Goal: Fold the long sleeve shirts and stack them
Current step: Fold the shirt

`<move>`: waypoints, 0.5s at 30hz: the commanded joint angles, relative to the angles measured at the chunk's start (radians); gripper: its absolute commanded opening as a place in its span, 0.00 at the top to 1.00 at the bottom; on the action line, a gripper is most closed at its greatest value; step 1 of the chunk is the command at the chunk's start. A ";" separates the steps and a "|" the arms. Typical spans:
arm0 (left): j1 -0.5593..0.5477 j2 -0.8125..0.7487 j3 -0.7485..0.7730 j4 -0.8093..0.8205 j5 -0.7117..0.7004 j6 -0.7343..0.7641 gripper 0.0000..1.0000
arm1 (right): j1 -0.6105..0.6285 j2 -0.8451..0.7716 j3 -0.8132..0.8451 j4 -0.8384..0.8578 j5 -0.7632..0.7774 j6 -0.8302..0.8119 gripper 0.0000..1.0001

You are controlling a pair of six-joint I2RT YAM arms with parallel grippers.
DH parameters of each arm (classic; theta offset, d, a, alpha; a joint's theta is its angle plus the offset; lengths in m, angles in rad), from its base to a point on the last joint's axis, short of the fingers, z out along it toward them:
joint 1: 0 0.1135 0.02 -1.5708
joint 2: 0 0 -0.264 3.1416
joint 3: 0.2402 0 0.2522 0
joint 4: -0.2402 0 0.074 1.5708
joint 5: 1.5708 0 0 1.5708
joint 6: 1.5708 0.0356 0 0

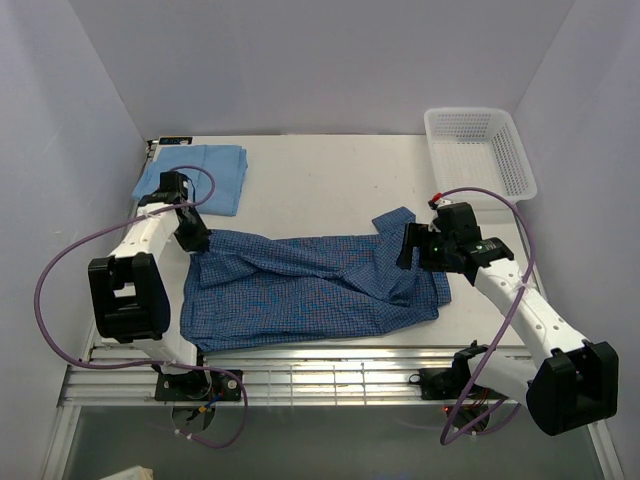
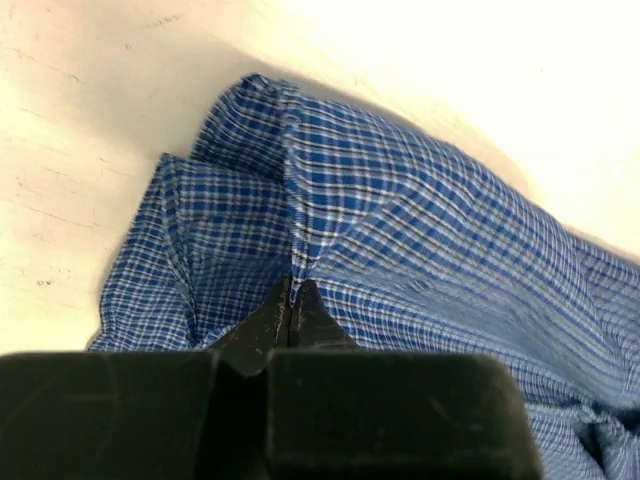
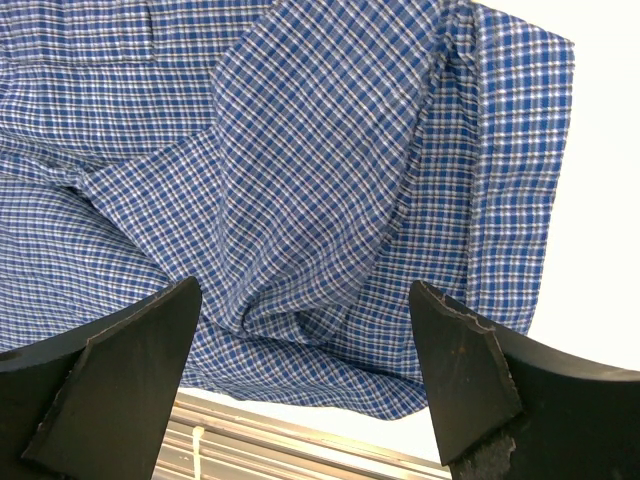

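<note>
The dark blue checked shirt [image 1: 310, 285] lies spread across the middle of the table, with a sleeve folded up at its right end. My left gripper [image 1: 197, 243] is shut on the shirt's upper left edge; in the left wrist view the closed fingertips [image 2: 292, 300] pinch a fold of checked cloth [image 2: 400, 230]. My right gripper [image 1: 407, 247] is open just above the shirt's right end; in the right wrist view its fingers [image 3: 455, 350] stand wide apart over the checked cloth [image 3: 300, 200]. The plain light blue shirt [image 1: 205, 176] lies folded at the back left.
A white plastic mesh basket [image 1: 478, 150] stands at the back right. The table's front edge with metal rails [image 1: 330, 380] runs just below the checked shirt. Purple cables loop beside both arms.
</note>
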 commanded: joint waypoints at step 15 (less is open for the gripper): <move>-0.001 -0.078 0.154 -0.112 0.177 0.070 0.98 | 0.077 0.105 0.007 0.031 -0.068 -0.048 0.10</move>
